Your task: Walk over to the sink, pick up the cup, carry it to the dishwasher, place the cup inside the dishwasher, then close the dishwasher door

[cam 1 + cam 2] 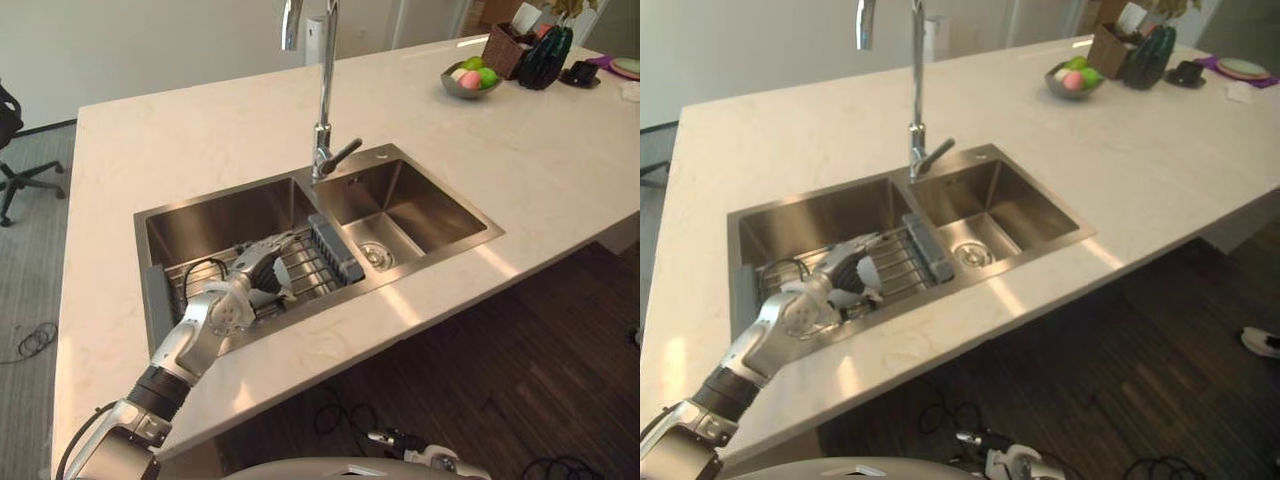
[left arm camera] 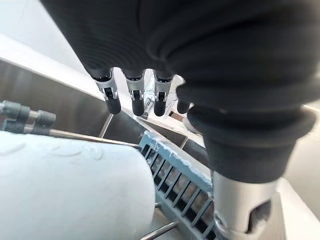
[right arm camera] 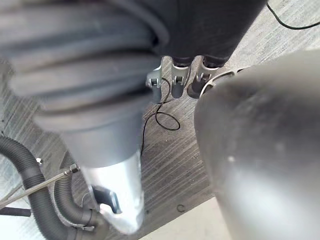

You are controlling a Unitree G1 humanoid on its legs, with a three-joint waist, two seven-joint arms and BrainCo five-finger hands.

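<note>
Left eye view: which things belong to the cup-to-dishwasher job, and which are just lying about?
Job: white cup, lying on the wire rack; left hand over it; stainless steel double sink.
Lying about: tall chrome tap; grey bowl of fruit; brown woven basket; dark green vase.

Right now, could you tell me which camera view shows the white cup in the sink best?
The left wrist view: the white cup appears large and unobstructed past the left hand. Both eye views show a small white patch of it beneath that hand in the sink's left basin.
</note>
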